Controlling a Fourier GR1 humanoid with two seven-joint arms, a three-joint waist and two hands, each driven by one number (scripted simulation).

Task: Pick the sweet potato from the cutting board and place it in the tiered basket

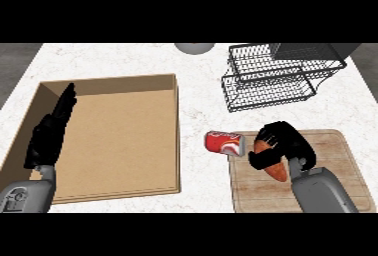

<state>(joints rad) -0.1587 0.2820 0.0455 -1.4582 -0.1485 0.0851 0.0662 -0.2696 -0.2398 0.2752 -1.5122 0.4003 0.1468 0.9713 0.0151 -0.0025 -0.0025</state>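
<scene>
A white speckled kitchen counter [199, 107] is seen from steeply above. In the lower right of the frame lies a pale wooden cutting board [339, 155]. Over its left part, the robot's right hand [284, 145] curls its black fingers and thumb around an orange sweet potato [275, 167], which slants down and to the right; its lower end pokes out below the hand, over the board. Whether the sweet potato is lifted or touching the wood cannot be told from this view. The grey right forearm [325, 192] runs from the hand to the bottom edge of the frame.

Just left of the board, on the counter, a red soda can [224, 142] lies on its side, close to the hand.

In the upper right stands a black wire tiered basket [277, 75], well apart from the board.

The left half of the frame holds a large, shallow cardboard-brown box [118, 140]. The left hand [52, 130] rests above the box's left wall, fingers straight and together, pointing toward the top of the frame.

At the top centre, a grey rounded object [194, 48] is partly cut off.
</scene>
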